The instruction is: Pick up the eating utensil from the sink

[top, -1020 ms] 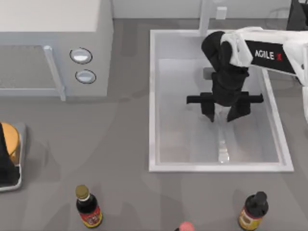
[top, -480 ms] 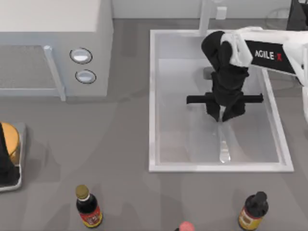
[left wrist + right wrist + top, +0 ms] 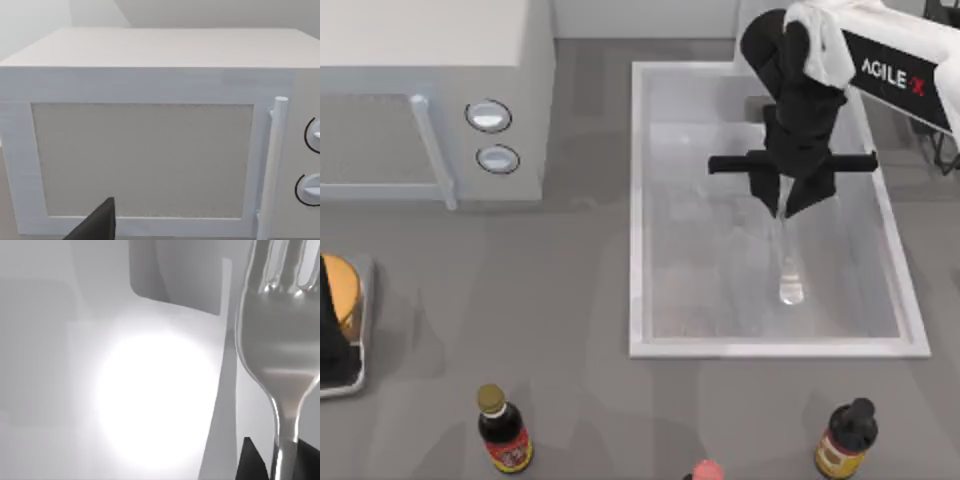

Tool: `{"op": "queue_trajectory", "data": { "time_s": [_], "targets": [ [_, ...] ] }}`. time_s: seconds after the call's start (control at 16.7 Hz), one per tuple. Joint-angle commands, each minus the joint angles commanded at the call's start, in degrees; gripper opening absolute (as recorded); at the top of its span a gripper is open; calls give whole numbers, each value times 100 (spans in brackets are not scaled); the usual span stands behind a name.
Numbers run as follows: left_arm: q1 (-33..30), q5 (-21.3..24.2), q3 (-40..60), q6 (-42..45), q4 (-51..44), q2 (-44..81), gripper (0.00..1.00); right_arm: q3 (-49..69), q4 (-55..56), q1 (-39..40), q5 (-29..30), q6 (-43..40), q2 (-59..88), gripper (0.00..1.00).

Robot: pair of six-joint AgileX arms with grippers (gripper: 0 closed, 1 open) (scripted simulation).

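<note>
From above, the right end effector [image 3: 781, 210] hung over the far half of the sink [image 3: 637, 210], its fingers drawn together on the fork [image 3: 788, 262] at one end. The fork ran from that grip toward the near rim, its wider end lying over the basin floor near the middle right. Holding it by one tip let the rest of it trail freely, which I judged suited a straight lift out of the basin; whether the low end touched the floor could not be told. The arm reached in from the right, so it crossed the sink's right rim and kept away from the microwave [image 3: 430, 90] on the left of the counter [image 3: 570, 300]. Two dark bottles [image 3: 503, 428] stood on the near edge, well apart from the sink. The left arm sat parked at the counter's left edge.

In the left wrist view, the microwave door [image 3: 142, 160] and its handle [image 3: 272, 165] faced the camera, with a dark part of the left end effector [image 3: 97, 225] at the frame's edge; whether it stood apart or together I could not tell.

In the right wrist view, the fork [image 3: 280, 355] loomed close, tines pointing away from the grip, its neck pinched between dark fingers [image 3: 250, 462]. The sink's pale floor [image 3: 150, 400] lay behind it.
</note>
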Motion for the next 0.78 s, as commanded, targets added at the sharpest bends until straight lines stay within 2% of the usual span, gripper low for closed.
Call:
{"op": "queue_trajectory", "data": {
  "time_s": [0.3,0.78],
  "targets": [
    [0,0,0,0,0,0,100,1018,-1378,-10,-5,-12,-351,0],
    [0,0,0,0,0,0,100,939,-1489,-102,-14,-107,-611,0]
  ]
}}
